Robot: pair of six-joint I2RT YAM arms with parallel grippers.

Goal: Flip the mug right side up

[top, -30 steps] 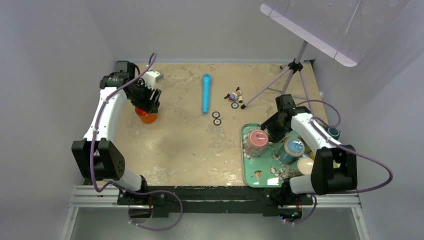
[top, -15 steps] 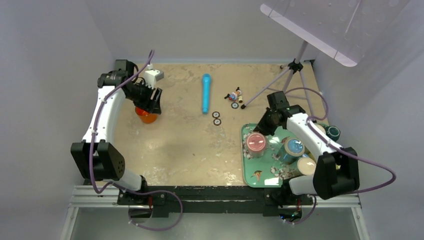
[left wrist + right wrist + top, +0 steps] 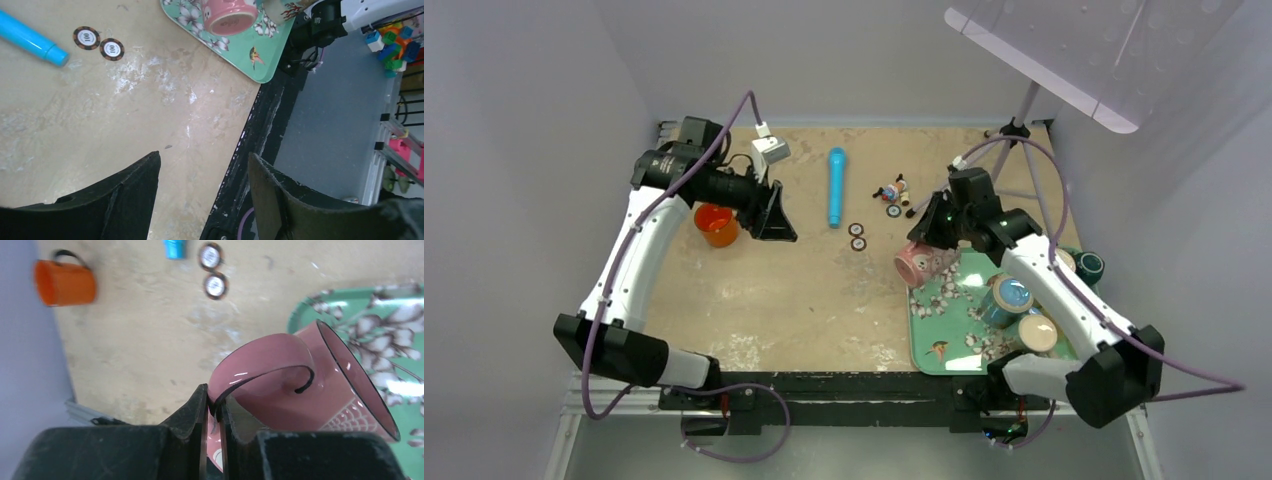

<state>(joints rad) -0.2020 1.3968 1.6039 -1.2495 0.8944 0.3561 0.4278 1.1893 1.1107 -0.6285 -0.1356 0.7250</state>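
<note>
Workspace read left to right. An orange mug (image 3: 717, 224) stands mouth-up on the table (image 3: 804, 300), apart from the task. Just beside it the left gripper (image 3: 776, 222) hangs over the table, jaws apart and empty, as its wrist view confirms. A blue tube (image 3: 835, 187) and two chips (image 3: 857, 236) lie mid-table.

The pink mug (image 3: 921, 264) is above the left rim of the green floral tray (image 3: 949, 345). It is tipped roughly onto its side and is neither inverted nor upright. The right gripper (image 3: 212, 392) has its jaws pressed together on the handle (image 3: 265, 357), pinching the lower root of the loop. The mug body lies outboard of the jaws, to their right in the wrist view, with the dark-edged rim farthest from them. The body is clear of the tray.

Handling, as a judgement:
- The mug looks rigid and glossy, glazed or enamelled, so it is probably slippery and liable to chip if dropped.
- The handle is the only slim part the jaws can close on, as the body looks too wide for them.
- A pinch so near one end of the loop leaves the weight offset, so the mug may swivel between the jaws.
- That swivel helps the turn but risks a slip.
</note>
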